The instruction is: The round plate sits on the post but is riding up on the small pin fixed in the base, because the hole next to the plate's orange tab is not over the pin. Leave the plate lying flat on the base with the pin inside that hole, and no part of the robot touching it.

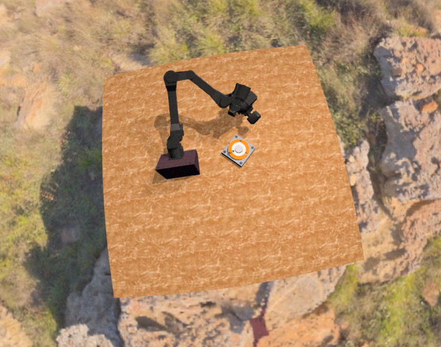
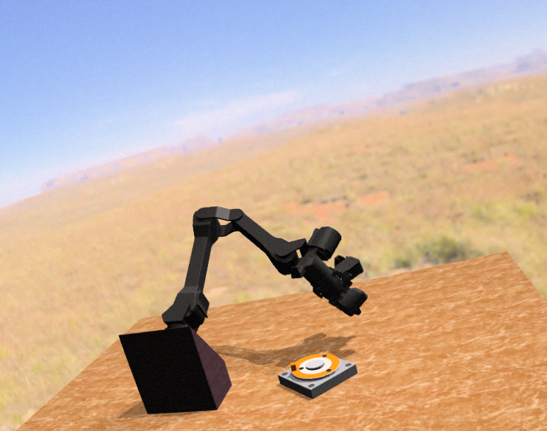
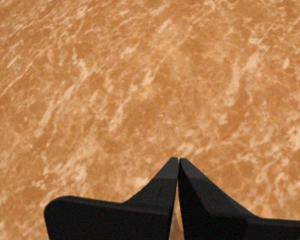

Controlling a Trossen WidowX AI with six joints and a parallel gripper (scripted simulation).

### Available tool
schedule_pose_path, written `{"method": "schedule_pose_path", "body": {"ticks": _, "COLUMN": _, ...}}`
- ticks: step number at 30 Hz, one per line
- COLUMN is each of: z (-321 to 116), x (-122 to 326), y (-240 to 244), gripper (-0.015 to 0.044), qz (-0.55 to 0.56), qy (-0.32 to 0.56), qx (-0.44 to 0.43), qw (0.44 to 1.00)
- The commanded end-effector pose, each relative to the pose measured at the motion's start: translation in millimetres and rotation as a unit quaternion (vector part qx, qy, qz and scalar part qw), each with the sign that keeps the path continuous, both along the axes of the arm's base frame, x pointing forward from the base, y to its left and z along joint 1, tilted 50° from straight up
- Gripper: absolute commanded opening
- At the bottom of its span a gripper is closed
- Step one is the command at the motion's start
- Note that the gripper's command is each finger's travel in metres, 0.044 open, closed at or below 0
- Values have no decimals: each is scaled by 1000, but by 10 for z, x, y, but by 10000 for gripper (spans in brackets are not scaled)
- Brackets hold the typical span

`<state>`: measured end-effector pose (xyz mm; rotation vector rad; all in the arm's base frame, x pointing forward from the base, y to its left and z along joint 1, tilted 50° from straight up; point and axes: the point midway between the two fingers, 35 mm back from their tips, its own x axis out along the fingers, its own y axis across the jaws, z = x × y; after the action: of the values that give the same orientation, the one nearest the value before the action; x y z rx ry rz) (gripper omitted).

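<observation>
So far nothing is done: from the top, the round plate (image 1: 238, 149) sits on its grey base (image 1: 228, 153), well apart from my end effector (image 1: 253, 117). From the side, the plate looks flat on its base. My wrist view shows fingertips pressed together on nothing, fixture unseen.
</observation>
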<state>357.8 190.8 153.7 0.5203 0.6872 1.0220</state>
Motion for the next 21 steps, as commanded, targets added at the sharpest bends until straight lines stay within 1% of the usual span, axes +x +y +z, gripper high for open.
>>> {"method": "schedule_pose_path", "body": {"ticks": 1, "z": -473, "x": 122, "y": -462, "gripper": 0, "qz": -38, "qy": 50, "qx": -69, "qw": 996}}
{"method": "schedule_pose_path", "body": {"ticks": 5, "z": -900, "x": 54, "y": -883, "gripper": 0, "qz": -52, "qy": 116, "qx": -122, "qw": 984}}
{"method": "schedule_pose_path", "body": {"ticks": 8, "z": -1127, "x": -65, "y": -1133, "gripper": 0, "qz": -51, "qy": 161, "qx": -148, "qw": 975}}
{"method": "schedule_pose_path", "body": {"ticks": 10, "z": -1195, "x": -117, "y": -1214, "gripper": 0, "qz": -49, "qy": 176, "qx": -155, "qw": 971}}
{"method": "schedule_pose_path", "body": {"ticks": 12, "z": -1358, "x": -294, "y": -1428, "gripper": 0, "qz": -38, "qy": 221, "qx": -169, "qw": 960}}
{"method": "schedule_pose_path", "body": {"ticks": 16, "z": -1505, "x": -602, "y": -1686, "gripper": 0, "qz": -11, "qy": 286, "qx": -172, "qw": 943}}
{"method": "schedule_pose_path", "body": {"ticks": 18, "z": -1521, "x": -684, "y": -1737, "gripper": 0, "qz": -3, "qy": 301, "qx": -169, "qw": 939}}
{"method": "schedule_pose_path", "body": {"ticks": 21, "z": -1524, "x": -951, "y": -1878, "gripper": 0, "qz": 26, "qy": 346, "qx": -151, "qw": 926}}
